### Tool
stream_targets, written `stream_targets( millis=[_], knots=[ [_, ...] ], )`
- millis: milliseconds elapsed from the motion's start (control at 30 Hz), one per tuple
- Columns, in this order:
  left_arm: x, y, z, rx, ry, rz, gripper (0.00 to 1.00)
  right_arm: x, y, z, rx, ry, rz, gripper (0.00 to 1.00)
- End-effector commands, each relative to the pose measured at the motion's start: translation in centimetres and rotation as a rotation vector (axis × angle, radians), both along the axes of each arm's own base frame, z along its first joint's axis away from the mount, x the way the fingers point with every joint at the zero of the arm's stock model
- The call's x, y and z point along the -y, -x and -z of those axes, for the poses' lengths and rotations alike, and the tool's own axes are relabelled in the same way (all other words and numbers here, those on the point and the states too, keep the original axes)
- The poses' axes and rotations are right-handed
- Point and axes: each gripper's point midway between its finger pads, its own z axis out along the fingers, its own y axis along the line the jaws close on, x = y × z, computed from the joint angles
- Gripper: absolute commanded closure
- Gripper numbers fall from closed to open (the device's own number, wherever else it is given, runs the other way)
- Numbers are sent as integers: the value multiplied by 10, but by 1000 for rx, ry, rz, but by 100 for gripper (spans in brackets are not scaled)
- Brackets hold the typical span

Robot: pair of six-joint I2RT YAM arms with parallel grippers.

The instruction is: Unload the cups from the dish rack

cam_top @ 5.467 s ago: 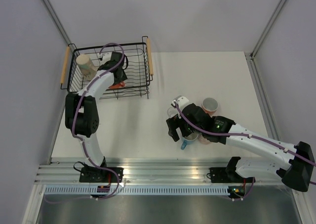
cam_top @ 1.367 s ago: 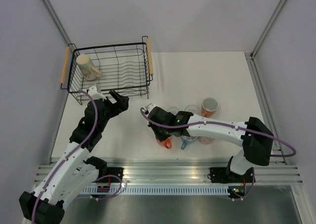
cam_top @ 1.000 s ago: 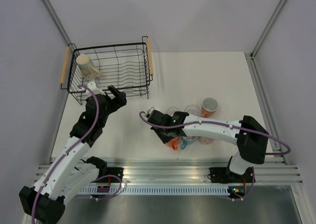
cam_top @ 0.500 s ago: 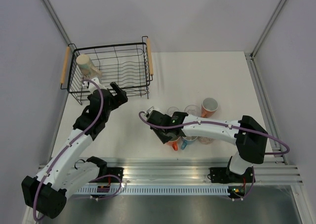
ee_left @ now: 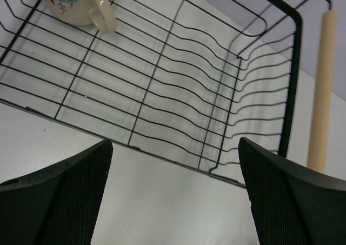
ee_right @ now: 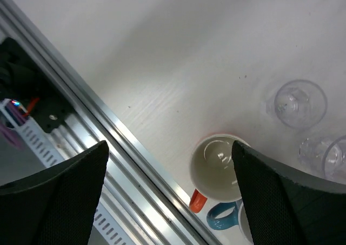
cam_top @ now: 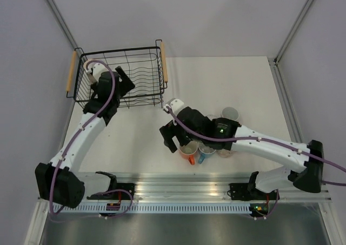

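Note:
The black wire dish rack [cam_top: 147, 49] stands at the far left, with wooden handles [cam_top: 164, 61]. In the left wrist view it [ee_left: 287, 66] holds a cream flowered mug [ee_left: 73, 4] in its far corner; my arm hides that mug from above. My left gripper [cam_top: 125, 80] [ee_left: 173, 199] is open and empty over the rack's near edge. My right gripper [cam_top: 170, 139] [ee_right: 170, 202] is open and empty, just left of the upright orange mug [cam_top: 188, 149] [ee_right: 219, 164]. A blue mug [cam_top: 204, 149], a pink-red cup [cam_top: 230, 114] and clear glasses [ee_right: 299, 103] stand beside it.
The metal rail [cam_top: 184, 183] runs along the table's near edge, close to the orange mug, and shows in the right wrist view [ee_right: 81, 126]. Grey walls enclose the table on three sides. White tabletop [cam_top: 227, 77] lies between the rack and the cups.
The right gripper has let go of the orange mug, which now stands by the blue one, and has drawn back left. The left arm has swung from the table up over the rack.

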Motion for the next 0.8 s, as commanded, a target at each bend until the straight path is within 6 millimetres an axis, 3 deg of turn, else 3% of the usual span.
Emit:
stream_targets(
  millis=[0,67,167,367,400,467,600,633,767],
  knots=[
    [-34,-31,0,-32,-37,-100,0,-9,6,-64,91,-210,-58,2],
    [-57,-49,20,-86,-56,-182,0,-3,7,-65,101,-226,-52,2],
    [-86,-71,19,-106,-88,-281,0,4,12,-65,96,-247,-56,2],
    [-119,-125,43,-203,-235,-350,0,11,18,-53,72,-261,-45,2],
    [-124,-137,54,-240,-252,-362,0,12,18,-52,69,-260,-40,2],
    [-135,-149,53,-250,-264,-377,0,14,19,-46,60,-250,-29,2],
    [-148,-165,80,-298,-286,-396,0,19,16,-35,55,-232,1,2],
    [-166,-164,83,-308,-285,-429,0,19,17,-35,52,-234,2,2],
    [-185,-174,91,-314,-289,-469,0,15,16,-24,36,-210,3,2]
  ],
)
